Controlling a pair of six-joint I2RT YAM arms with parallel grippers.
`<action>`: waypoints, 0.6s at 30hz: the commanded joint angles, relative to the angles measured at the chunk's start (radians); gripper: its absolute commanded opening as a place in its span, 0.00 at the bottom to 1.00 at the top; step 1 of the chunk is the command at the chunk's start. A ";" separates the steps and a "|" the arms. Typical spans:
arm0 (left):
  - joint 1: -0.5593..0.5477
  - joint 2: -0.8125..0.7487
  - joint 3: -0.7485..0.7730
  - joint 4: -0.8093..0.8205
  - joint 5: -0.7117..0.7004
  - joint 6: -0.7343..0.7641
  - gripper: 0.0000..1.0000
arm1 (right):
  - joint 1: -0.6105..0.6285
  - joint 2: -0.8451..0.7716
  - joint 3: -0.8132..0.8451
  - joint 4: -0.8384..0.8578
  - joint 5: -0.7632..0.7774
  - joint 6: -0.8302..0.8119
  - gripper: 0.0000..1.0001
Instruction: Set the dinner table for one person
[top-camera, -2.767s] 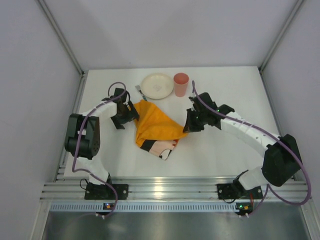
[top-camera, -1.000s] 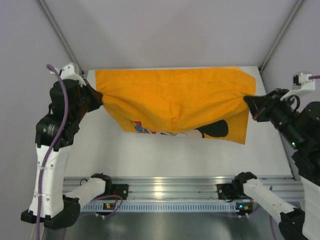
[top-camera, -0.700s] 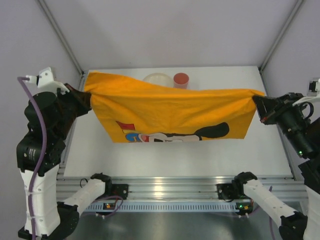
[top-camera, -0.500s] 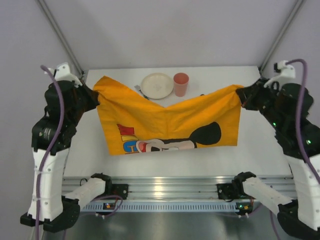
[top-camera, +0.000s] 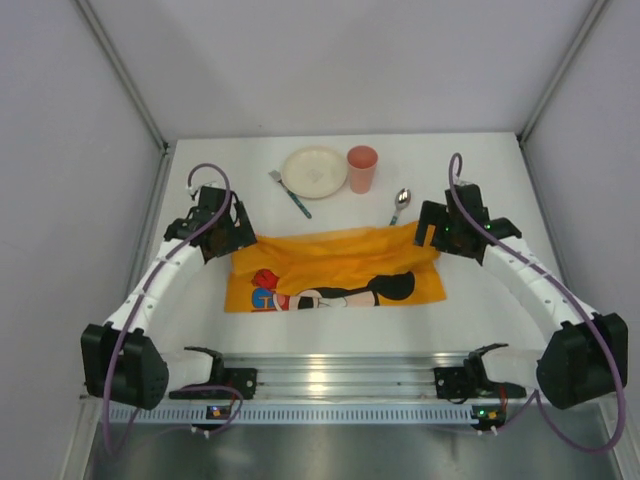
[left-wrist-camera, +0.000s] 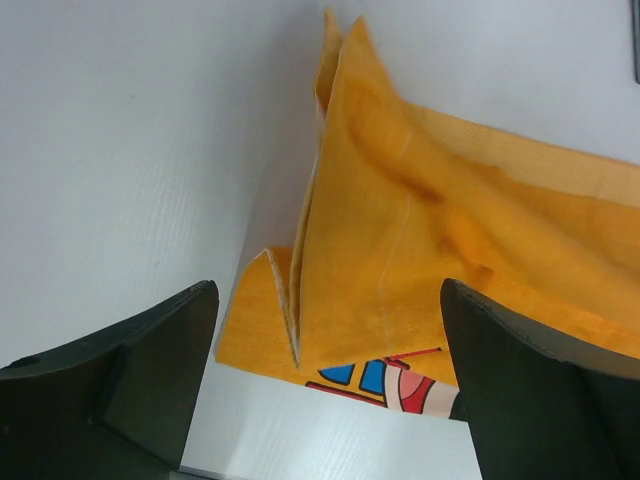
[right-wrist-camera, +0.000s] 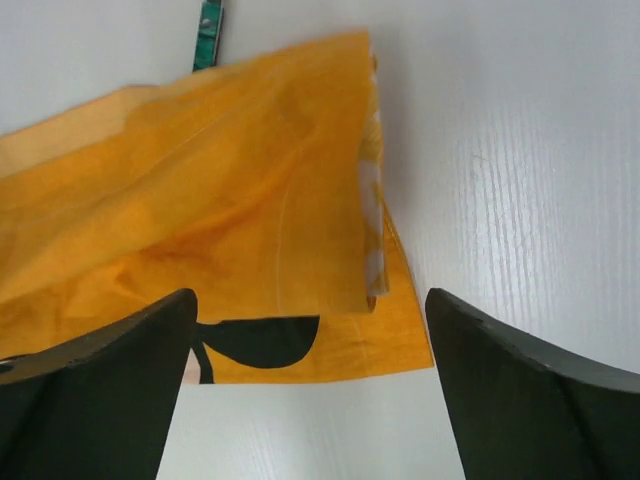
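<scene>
Halfway down on each side of the top view, my two pincers sit at the ends of the orange cloth. My left pincer (left-wrist-camera: 322, 290) is spread wide and pinches nothing — one corner of the cloth (top-camera: 335, 270) stands up in a little peak between its fingers. My right pincer (right-wrist-camera: 308, 295) is spread wide too, and the other end of the cloth lies under the gap.

The cloth rests on the lower middle of the dinner table (top-camera: 500, 160), but it is not flat. It looks doubled over along its top side, with bumps. So I think my job now is to open it out and smooth it.

To do that well, I should pinch only the top layer at both corners. Then I lift just a little and pull both ends toward the top of the frame at the same speed.

I must go slow — the spoon (top-camera: 400, 202) lies just past the right corner. The fork (top-camera: 291, 193) is near the top edge, and the plate (top-camera: 314, 172) and cup (top-camera: 362, 168) sit higher up. Pulled too far, the cloth could push them.
</scene>
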 joint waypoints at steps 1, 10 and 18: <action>0.001 0.029 0.036 0.014 -0.062 -0.070 0.99 | -0.021 0.023 -0.002 0.123 0.019 0.016 1.00; 0.001 -0.208 0.042 -0.207 -0.033 -0.171 0.99 | -0.021 -0.191 -0.084 0.054 -0.042 0.041 1.00; 0.001 -0.339 -0.301 -0.268 0.165 -0.383 0.96 | -0.021 -0.259 -0.350 -0.011 -0.199 0.146 1.00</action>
